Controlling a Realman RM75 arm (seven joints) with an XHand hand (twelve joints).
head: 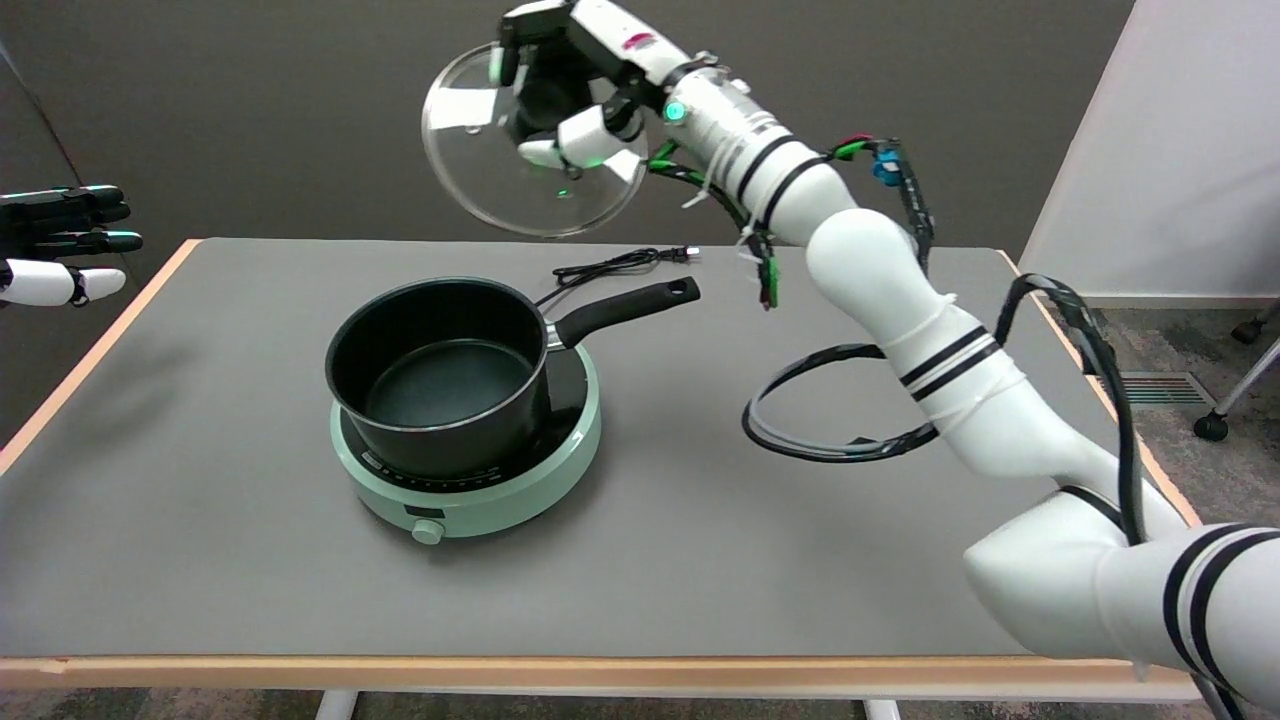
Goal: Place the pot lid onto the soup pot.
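A clear glass pot lid (pixel 470 170) hangs tilted in the air, high above the table's far side. My right hand (pixel 562 95) grips it around its middle, fingers wrapped over the knob, which is hidden. Below and to the left, the black soup pot (pixel 440 375) stands uncovered on a mint-green hot plate (pixel 520 490), its long handle (pixel 625 305) pointing back right. The lid is above and behind the pot, a good distance from its rim.
A black power cord (pixel 615 265) lies behind the pot on the grey table (pixel 750 570). Black cables (pixel 830 440) loop from my right arm over the table's right part. The idle left hand (pixel 60 245) hovers at the far left.
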